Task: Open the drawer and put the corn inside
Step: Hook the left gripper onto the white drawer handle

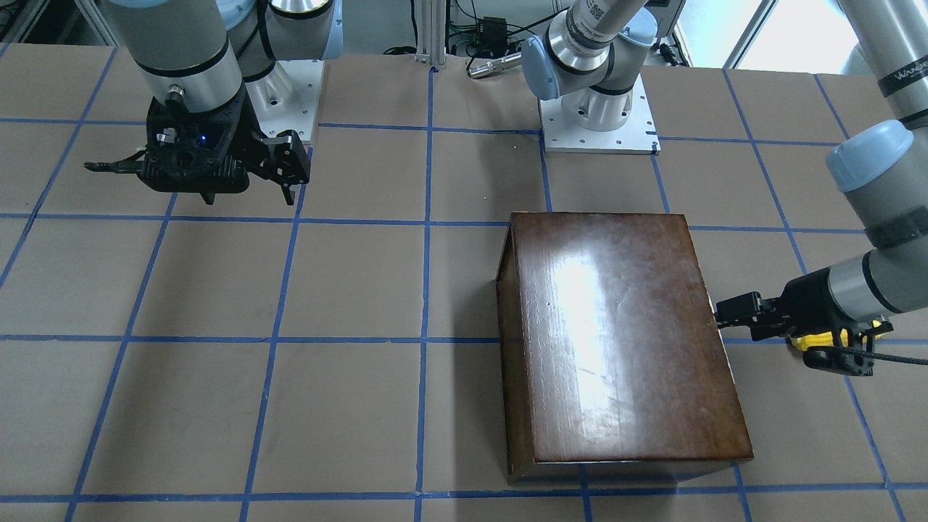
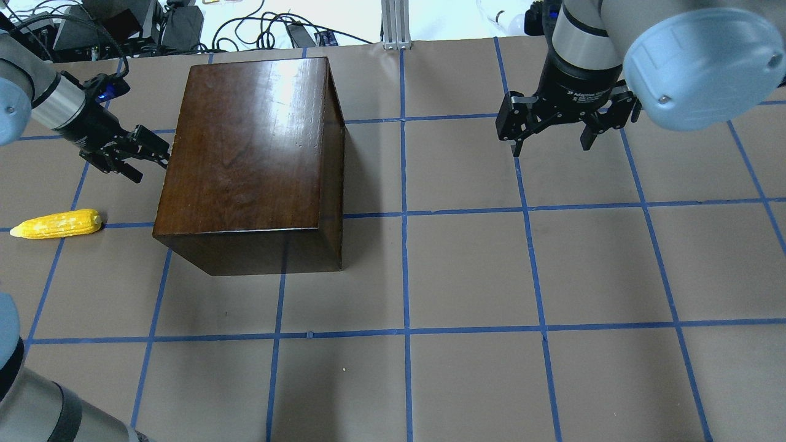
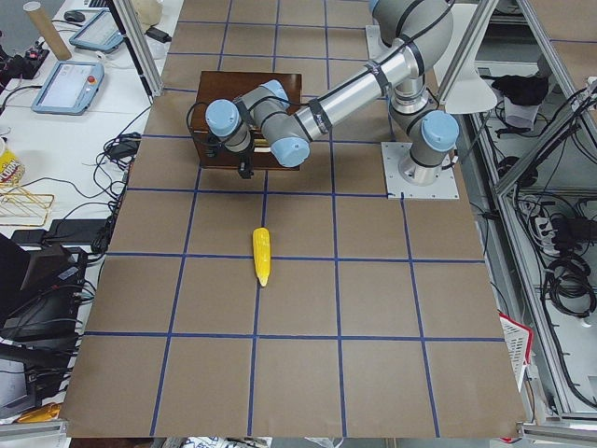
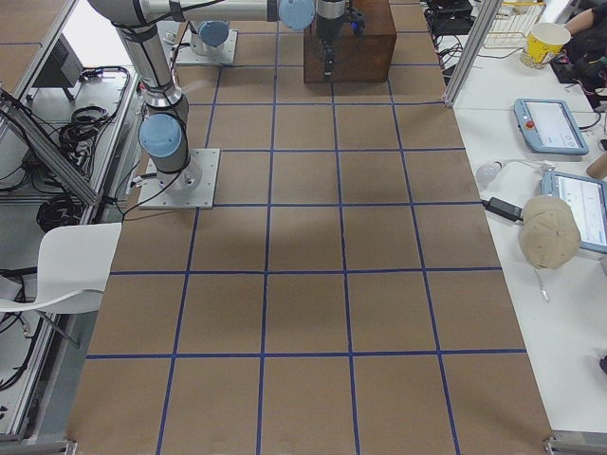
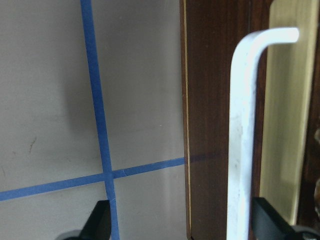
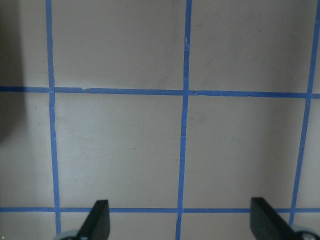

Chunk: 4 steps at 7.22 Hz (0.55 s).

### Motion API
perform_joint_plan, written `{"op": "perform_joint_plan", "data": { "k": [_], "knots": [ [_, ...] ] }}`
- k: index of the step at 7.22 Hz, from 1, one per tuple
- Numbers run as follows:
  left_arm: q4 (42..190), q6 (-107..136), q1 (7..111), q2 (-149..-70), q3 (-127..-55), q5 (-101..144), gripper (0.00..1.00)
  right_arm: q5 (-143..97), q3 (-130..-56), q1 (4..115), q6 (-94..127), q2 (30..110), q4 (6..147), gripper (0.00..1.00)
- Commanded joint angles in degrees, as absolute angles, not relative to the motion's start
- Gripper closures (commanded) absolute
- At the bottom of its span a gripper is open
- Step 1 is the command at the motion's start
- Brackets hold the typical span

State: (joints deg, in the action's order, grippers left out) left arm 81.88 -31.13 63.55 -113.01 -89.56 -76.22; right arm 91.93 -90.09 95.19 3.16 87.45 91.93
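Looking from overhead, I see the corn lying on the table, near my left gripper but apart from it. That gripper's jaws stand parted at the white handle of the drawer, which is shut, its contents hidden. My right gripper hangs parted above the table.

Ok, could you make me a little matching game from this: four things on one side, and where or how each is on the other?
1 corn
2 wooden box
3 left gripper
4 right gripper

A open above bare table
B glossy dark brown
C open at the metal handle
D yellow, lying on the table

Pairs: 1-D, 2-B, 3-C, 4-A
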Motion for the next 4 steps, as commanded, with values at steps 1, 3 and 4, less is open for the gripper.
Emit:
{"op": "perform_joint_plan", "data": {
  "k": [1,3,4],
  "knots": [
    [81.7,-31.1,63.5,-113.2,-89.5,-76.4,0.0,91.9,-90.1,95.2,3.2,87.5,91.9,0.0],
    [81.1,-31.4,62.8,-113.4,-89.4,-76.7,0.0,91.9,-90.1,95.2,3.2,87.5,91.9,0.0],
    [81.1,-31.3,62.2,-113.5,-89.3,-76.7,0.0,91.9,-90.1,95.2,3.2,87.5,91.9,0.0]
  ]
}}
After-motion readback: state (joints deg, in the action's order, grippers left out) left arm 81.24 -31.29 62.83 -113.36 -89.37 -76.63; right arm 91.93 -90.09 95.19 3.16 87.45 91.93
